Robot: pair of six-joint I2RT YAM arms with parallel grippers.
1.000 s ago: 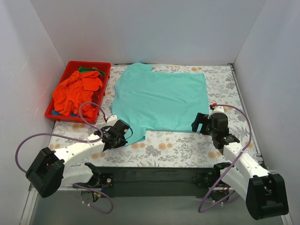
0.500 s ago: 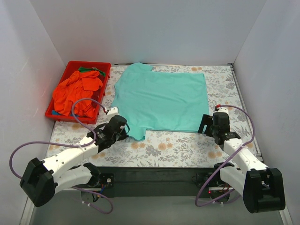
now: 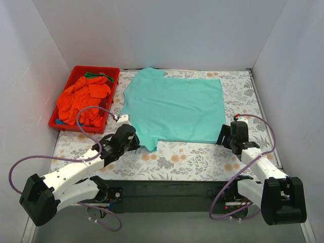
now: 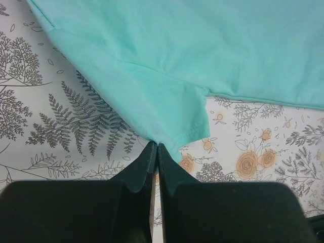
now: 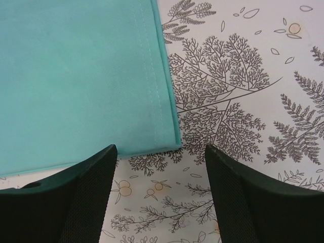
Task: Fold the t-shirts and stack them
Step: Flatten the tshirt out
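Observation:
A teal t-shirt [image 3: 172, 109] lies spread flat on the flowered table. My left gripper [image 3: 132, 141] is at its near-left sleeve; in the left wrist view the gripper [image 4: 157, 147] is shut on the edge of the sleeve [image 4: 167, 109]. My right gripper [image 3: 224, 135] sits at the shirt's near-right hem corner; in the right wrist view the gripper [image 5: 161, 152] is open, and the corner [image 5: 169, 139] lies on the table just ahead of the gap, untouched. Orange-red shirts [image 3: 81, 101] lie heaped in the bin.
A red plastic bin [image 3: 110, 73] stands at the far left of the table, with green cloth showing at its back. White walls close in on three sides. A black bar [image 3: 167, 187] runs along the near edge between the arm bases.
My left gripper has moved up and slightly right with the sleeve edge. My right gripper has moved down, right and a little nearer, from over the hem to just off the shirt's corner.

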